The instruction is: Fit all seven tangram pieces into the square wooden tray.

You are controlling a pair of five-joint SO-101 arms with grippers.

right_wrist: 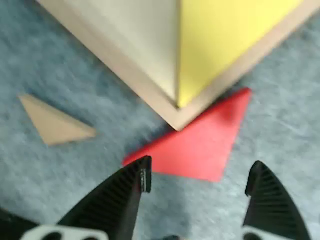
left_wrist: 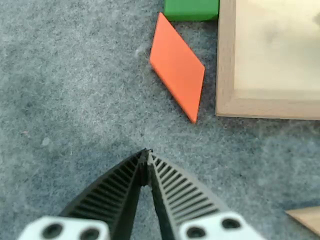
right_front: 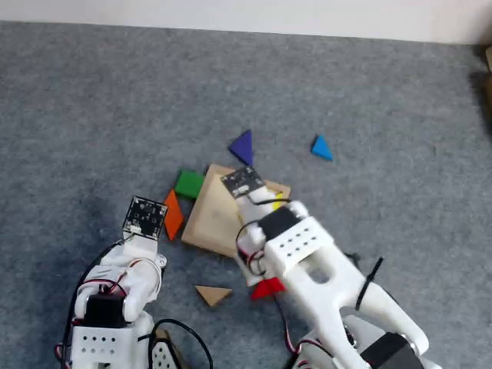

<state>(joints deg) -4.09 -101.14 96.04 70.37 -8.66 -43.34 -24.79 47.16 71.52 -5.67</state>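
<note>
**Red triangle next**

The right pincer [right_wrist: 200,175] is hanging with jaws spread wide over the red triangle piece [right_wrist: 195,145], which is lying just outside a corner of the square wooden tray [right_wrist: 115,59] (a yellow triangle piece [right_wrist: 225,40] is sitting inside). The next move is calling for descending and closing across its edges. The left pincer [left_wrist: 148,165] is sitting closed, empty, by the orange parallelogram piece [left_wrist: 177,75] beside the tray.

The desk [right_front: 400,100] has a grey, rough surface like a short carpet, with darker and lighter patches. Along its far side runs a plain white band [right_front: 231,14]. At the right edge shows a small brown object [right_front: 489,61]; what it is I cannot tell.
</note>
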